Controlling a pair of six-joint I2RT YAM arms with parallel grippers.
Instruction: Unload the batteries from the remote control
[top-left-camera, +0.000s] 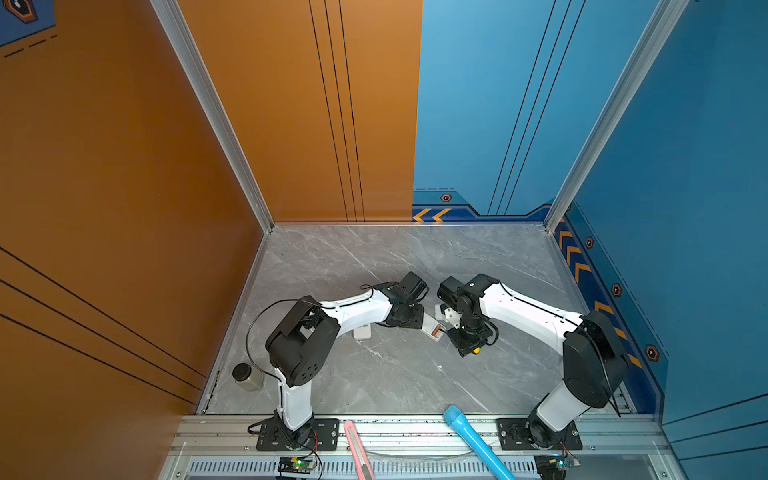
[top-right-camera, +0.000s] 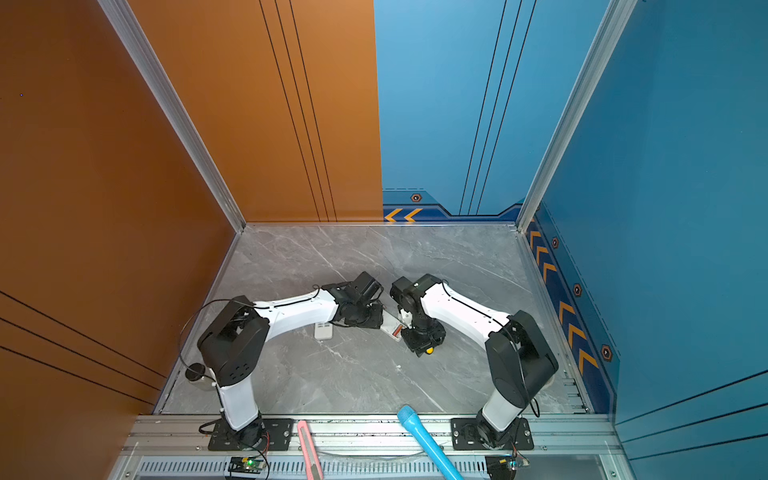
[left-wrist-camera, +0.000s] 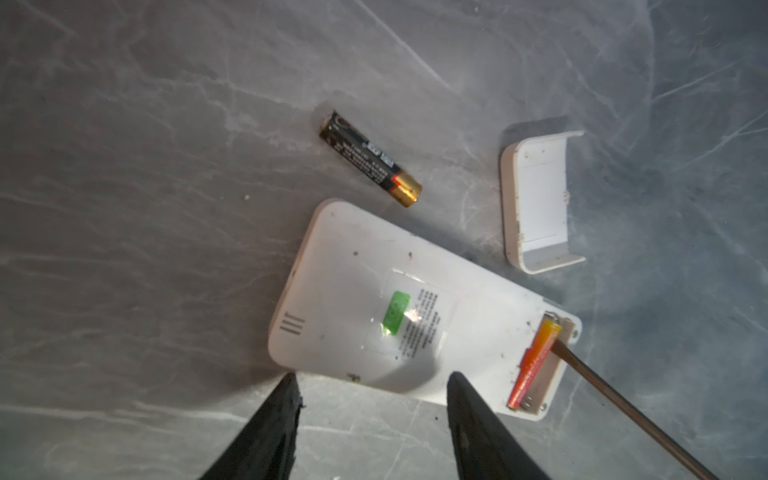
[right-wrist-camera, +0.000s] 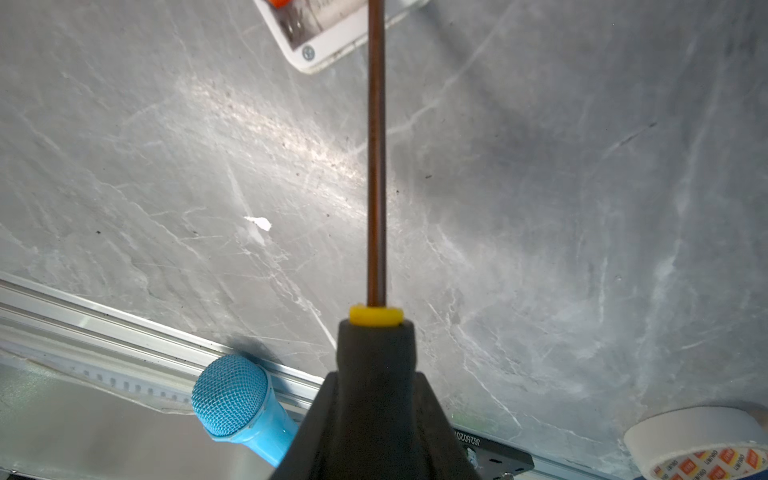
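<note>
Over the grey marble tabletop (left-wrist-camera: 124, 208) the left gripper (left-wrist-camera: 372, 376) hangs spread short of the white plastic remote control (left-wrist-camera: 365, 282); the right gripper (right-wrist-camera: 376, 374) pinches a black-and-yellow-handled screwdriver (right-wrist-camera: 376, 208), tip at the seated red-orange battery (left-wrist-camera: 534, 361) beyond, which likely needs levering out next

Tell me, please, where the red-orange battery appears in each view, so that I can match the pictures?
In a top view: the red-orange battery lies between the arms, at the end of the white remote.
In a top view: same spot, between the arms.
Left wrist: lower right, in the open compartment.
Right wrist: only an orange sliver at the top edge.
Shared landmark: the white remote, in all four.
</note>
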